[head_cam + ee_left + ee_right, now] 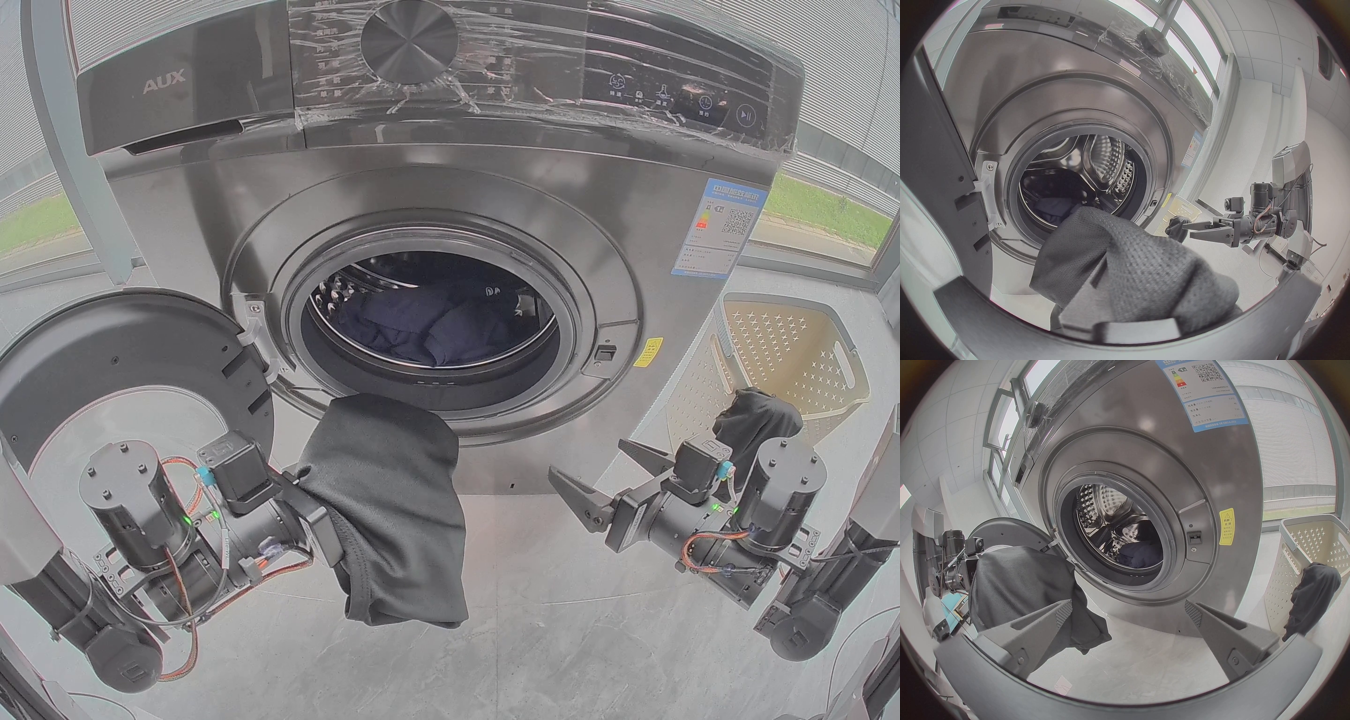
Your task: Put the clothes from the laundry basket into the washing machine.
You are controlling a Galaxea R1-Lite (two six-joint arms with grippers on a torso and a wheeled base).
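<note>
Washer door [112, 375] is swung open at far left. The left gripper [322, 527] sits low in front of the washing machine [469, 187], just right of the door. Its jaws are clamped on a dark grey garment [398, 487]. The cloth is bunched over the jaws and hangs off them toward the floor [562, 609].

In the head view the garment's top edge overlaps the lower rim of the drum opening [431, 398]. The right wrist view shows it outside the machine, near the door hinge and clear of the opening.

Dark blue clothes [436, 328] lie on the bottom of the drum.

The right gripper [591, 466] is by the lower right of the machine front. Its jaws are wide apart with nothing between them.

The laundry basket [797, 347] stands on the floor right of the machine. A black garment [755, 422] is draped over its near rim, behind the right wrist and well apart from those jaws.
</note>
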